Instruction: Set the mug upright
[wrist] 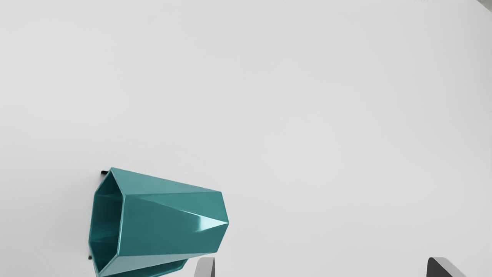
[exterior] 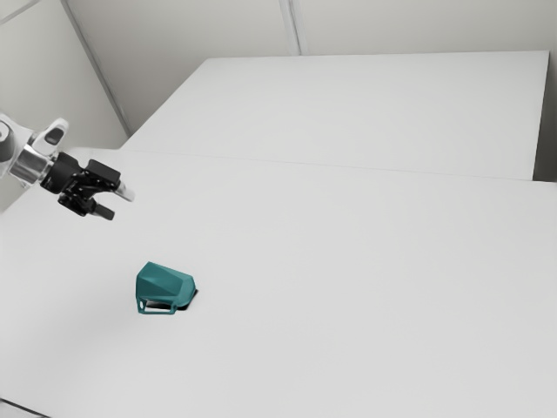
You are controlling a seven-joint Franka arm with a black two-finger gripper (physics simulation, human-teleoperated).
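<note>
"Exterior view first, please: where is the mug [exterior: 164,283]?"

"It lies on its side on the white table [exterior: 348,296], so it is not upright. Its handle [exterior: 159,313] is on the side which faces this camera."

"And the gripper [exterior: 120,205], where is it, relative to the mug?"

"In the picture it is higher than the mug and more to the exterior view's left. There is a clear gap between the 2."

"How do the fingers [wrist: 205,267] stand?"

"They are wide apart, as the wrist view shows well, and they have hold of nothing. Between the 2 fingertips there is empty space."

"What does the wrist view tell about the mug itself?"

"It is teal and shiny, with flat faces. I can look into its open mouth [wrist: 105,223], at the wider end. The narrower end points away from this mouth, and near it in the picture is 1 of the fingertips."

"Is there something else around the mug?"

"Yes, 2 small dark bits [wrist: 104,172] are just beside its rim. What they are, I cannot tell."
</note>
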